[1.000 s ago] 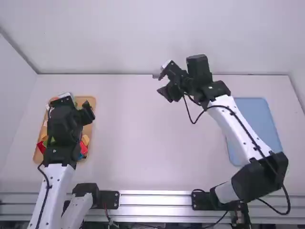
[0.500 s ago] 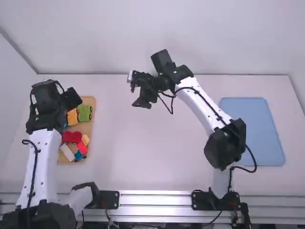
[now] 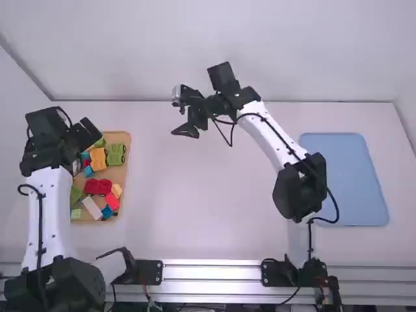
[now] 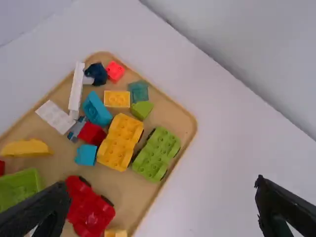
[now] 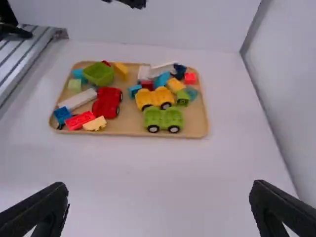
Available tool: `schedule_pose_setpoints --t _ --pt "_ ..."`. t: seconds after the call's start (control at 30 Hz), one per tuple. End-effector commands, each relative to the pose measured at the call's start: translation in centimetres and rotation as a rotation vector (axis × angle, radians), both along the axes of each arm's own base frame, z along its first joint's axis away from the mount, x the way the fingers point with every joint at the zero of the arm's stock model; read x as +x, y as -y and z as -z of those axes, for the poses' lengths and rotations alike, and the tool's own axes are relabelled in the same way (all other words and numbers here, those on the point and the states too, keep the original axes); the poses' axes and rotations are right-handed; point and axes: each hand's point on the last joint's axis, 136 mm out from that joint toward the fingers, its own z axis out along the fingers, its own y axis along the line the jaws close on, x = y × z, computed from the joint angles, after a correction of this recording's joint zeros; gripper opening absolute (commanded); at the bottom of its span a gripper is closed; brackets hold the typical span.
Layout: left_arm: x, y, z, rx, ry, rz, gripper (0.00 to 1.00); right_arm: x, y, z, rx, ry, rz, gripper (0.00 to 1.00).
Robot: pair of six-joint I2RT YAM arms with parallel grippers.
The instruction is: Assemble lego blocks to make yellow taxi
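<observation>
The yellow wheeled block (image 3: 99, 158), fit for a taxi's base, is seen lying in the tan tray (image 3: 128, 140) at the table's left. A lime wheeled block (image 3: 116, 154) sits just to its right, a red one (image 3: 98, 186) on its near side, with loose bricks around. By the tray's far left corner the left gripper (image 3: 87, 132) is held wide and empty. Right of the tray, the right gripper (image 3: 183, 112) is likewise spread, nothing gripped. At far right of these, a blue board (image 3: 344, 179) is laid flat.

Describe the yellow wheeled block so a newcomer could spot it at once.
On the white table lies a tan tray. In it, beside the green wheeled block, sits the yellow wheeled block; unlike the yellow brick nearby, it has wheels.
</observation>
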Motion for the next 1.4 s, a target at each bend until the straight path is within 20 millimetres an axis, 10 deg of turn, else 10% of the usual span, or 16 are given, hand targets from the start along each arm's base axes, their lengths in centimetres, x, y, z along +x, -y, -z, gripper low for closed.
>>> schedule_pose_setpoints --t 0.0,0.5,1.07,1.37 --pt "-0.2 -0.7 -1.9 0.017 0.009 -0.028 0.99 -0.4 -1.2 0.4 -0.044 0.005 0.024 0.98" --pt "-4.6 -8.9 0.3 -0.159 -0.060 -0.267 0.99 0.5 -1.4 -1.0 0.046 0.007 0.022 0.98" --pt "5.6 -5.4 10.8 0.009 -0.541 0.160 0.90 -0.6 -2.8 -0.6 0.008 0.030 0.050 0.98" --pt "6.7 -5.3 17.3 -0.026 -0.651 0.261 0.84 -1.0 -3.2 -0.6 0.010 0.031 0.037 0.98"
